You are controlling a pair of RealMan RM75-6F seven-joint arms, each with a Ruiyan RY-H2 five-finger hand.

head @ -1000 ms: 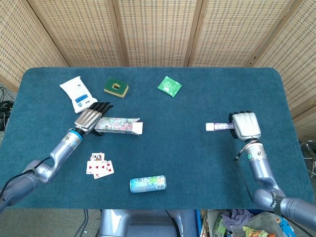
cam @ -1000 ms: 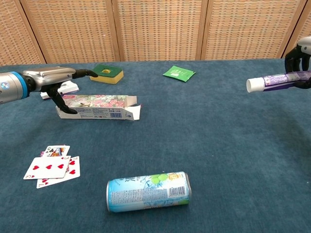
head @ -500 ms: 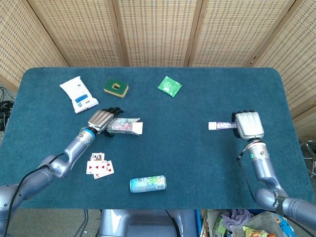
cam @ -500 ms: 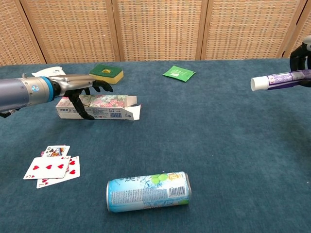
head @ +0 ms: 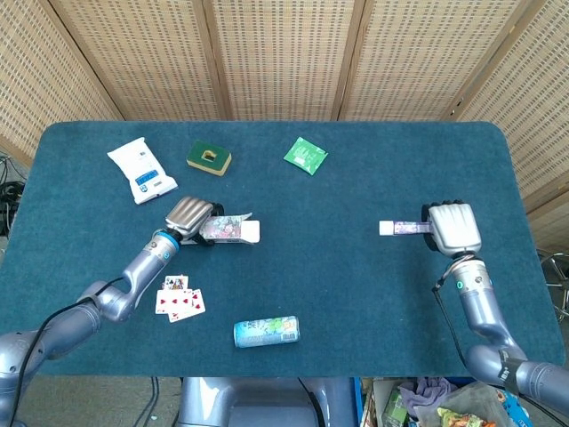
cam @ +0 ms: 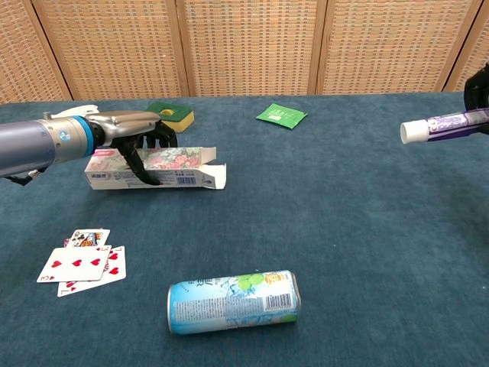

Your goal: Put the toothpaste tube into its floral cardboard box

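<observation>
The floral cardboard box [head: 235, 230] [cam: 180, 167] lies left of centre, its open flap end pointing right. My left hand [head: 189, 216] [cam: 134, 134] reaches over its left half, thumb down the front face, fingers over the back, and grips it. Far to the right, my right hand [head: 454, 229] [cam: 480, 86] holds the purple and white toothpaste tube [head: 402, 229] [cam: 448, 125] level above the table, white cap pointing left toward the box. In the chest view that hand is mostly cut off by the frame edge.
A drink can [head: 266, 332] [cam: 233, 301] lies on its side near the front edge. Playing cards [head: 180, 300] [cam: 80, 260] lie front left. At the back are a sponge [head: 209, 158] [cam: 172, 113], a green sachet [head: 305, 155] [cam: 282, 115] and a wipes pack [head: 140, 169].
My left hand slid right along the box and closed over it; the box shifted slightly right. My right hand drifted a little right with the tube.
</observation>
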